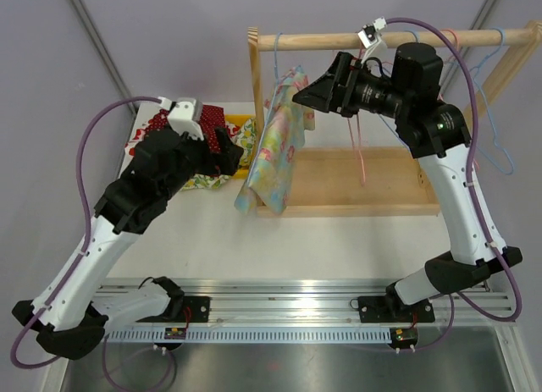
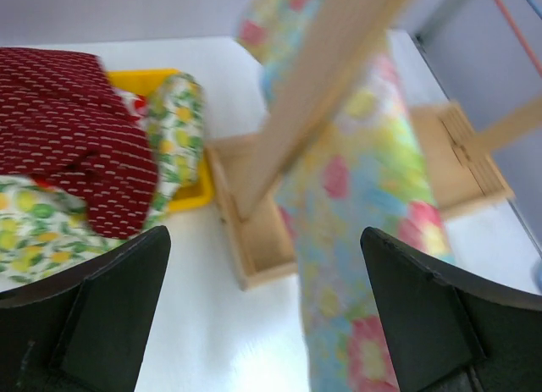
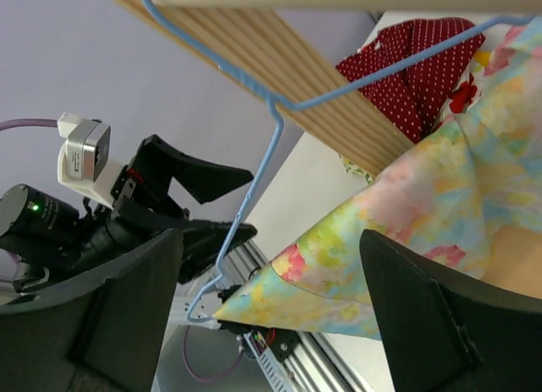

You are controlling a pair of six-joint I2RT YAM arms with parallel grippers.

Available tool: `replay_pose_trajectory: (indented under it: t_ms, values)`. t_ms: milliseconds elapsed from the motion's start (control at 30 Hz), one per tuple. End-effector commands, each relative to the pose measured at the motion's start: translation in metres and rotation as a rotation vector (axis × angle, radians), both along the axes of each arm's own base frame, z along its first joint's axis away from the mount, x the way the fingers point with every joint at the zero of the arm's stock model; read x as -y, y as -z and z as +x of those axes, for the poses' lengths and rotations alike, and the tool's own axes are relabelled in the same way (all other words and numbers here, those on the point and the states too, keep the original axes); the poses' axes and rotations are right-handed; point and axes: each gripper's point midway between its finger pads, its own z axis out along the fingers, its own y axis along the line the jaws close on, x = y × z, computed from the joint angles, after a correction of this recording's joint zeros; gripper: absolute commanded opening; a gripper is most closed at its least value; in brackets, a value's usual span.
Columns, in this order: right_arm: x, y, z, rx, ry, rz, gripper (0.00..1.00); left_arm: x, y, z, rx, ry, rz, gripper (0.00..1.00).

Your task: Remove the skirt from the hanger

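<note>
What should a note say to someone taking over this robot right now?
Left gripper: open, empty, raised beside the wooden post, facing the skirt.
Right gripper: open, empty, up by the hanger near the skirt's top.
Skirt: on the blue hanger, which hooks over the rod at its left end.
Done: both arms are close to the skirt; nothing is gripped.
Left: grip the skirt, pull it off the hanger, set it down.
</note>
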Motion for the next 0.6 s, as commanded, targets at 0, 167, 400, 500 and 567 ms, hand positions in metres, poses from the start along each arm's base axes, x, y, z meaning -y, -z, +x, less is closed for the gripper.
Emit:
replay_pose_trajectory:
  t_ms: [0, 167, 400, 500, 567]
  values:
    - [-0.005, 0.001, -0.001, 0.031, 0.035, -0.037, 0.92, 0.034, -0.003, -0.014, -0.005, 0.085, -0.014, 0.99]
    - [-0.03, 0.011, -0.007, 0.008, -0.02, -0.012, 0.92, 0.054, 0.0, -0.021, -0.011, 0.114, -0.024, 0.99]
    - [-0.053, 0.025, -0.012, -0.009, -0.037, -0.016, 0.91, 0.067, 0.003, -0.029, -0.016, 0.138, -0.034, 0.99]
    - [-0.055, 0.03, -0.012, -0.017, -0.038, -0.016, 0.86, 0.067, 0.004, -0.03, -0.016, 0.135, -0.031, 0.99]
    - [-0.056, 0.031, -0.013, -0.019, -0.04, -0.011, 0.69, 0.068, 0.006, -0.031, -0.017, 0.138, -0.029, 0.99]
